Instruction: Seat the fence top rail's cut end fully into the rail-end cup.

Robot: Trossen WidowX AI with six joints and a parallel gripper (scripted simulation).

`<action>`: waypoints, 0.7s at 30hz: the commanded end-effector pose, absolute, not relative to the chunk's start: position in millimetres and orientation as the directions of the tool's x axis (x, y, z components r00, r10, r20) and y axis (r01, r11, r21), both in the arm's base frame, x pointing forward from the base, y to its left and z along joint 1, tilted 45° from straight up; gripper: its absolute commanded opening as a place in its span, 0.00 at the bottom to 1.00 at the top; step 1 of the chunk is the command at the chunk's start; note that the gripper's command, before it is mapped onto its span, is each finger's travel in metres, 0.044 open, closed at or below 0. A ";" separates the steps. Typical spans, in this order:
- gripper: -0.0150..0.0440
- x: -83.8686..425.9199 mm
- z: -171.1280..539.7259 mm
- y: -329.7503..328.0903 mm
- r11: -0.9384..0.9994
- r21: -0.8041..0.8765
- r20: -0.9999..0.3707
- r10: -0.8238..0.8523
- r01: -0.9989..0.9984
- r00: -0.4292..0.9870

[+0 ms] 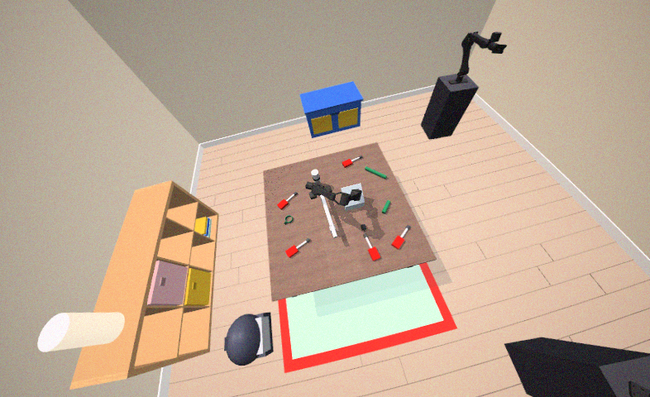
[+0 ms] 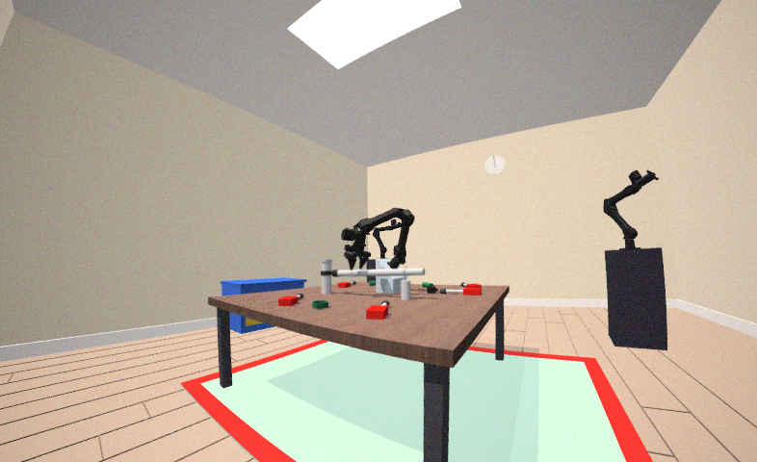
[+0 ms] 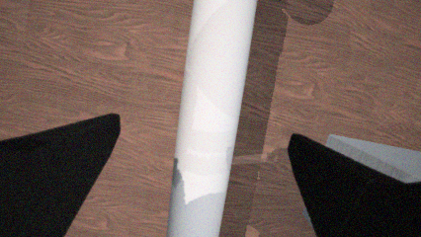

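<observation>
rail (image 1: 327, 216) (image 2: 379, 272) (image 3: 212, 99) prob. stiff, slick; if regrip needed, grab nr big post (image 1: 315, 175) (image 2: 326, 276). gripper (image 1: 310, 189) (image 2: 356, 267) (image 3: 206, 132) wide apart, nothing held.

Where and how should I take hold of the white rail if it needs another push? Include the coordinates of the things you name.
Grip the white rail (image 1: 329, 217) (image 2: 391, 272) (image 3: 210, 109) mid-length from above, jaws on either side. It lies roughly level, raised off the table (image 1: 313, 275) (image 2: 336, 320), and its long, round shape likely suits a pinch across its width.
</observation>
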State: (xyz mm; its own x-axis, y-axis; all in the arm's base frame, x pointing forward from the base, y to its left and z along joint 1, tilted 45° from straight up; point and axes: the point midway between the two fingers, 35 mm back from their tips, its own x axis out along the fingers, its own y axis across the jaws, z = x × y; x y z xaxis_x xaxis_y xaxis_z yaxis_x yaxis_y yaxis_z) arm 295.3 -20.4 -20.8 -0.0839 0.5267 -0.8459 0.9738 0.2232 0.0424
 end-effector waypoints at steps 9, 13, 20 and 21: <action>1.00 295.3 19.2 -44.4 0.224 0.040 -0.845 0.527 0.974 -0.086; 1.00 295.3 19.2 -44.4 0.224 0.040 -0.845 0.527 0.974 -0.086; 1.00 295.3 19.2 -44.4 0.224 0.040 -0.845 0.527 0.974 -0.086; 1.00 295.3 19.2 -44.4 0.224 0.040 -0.845 0.527 0.974 -0.086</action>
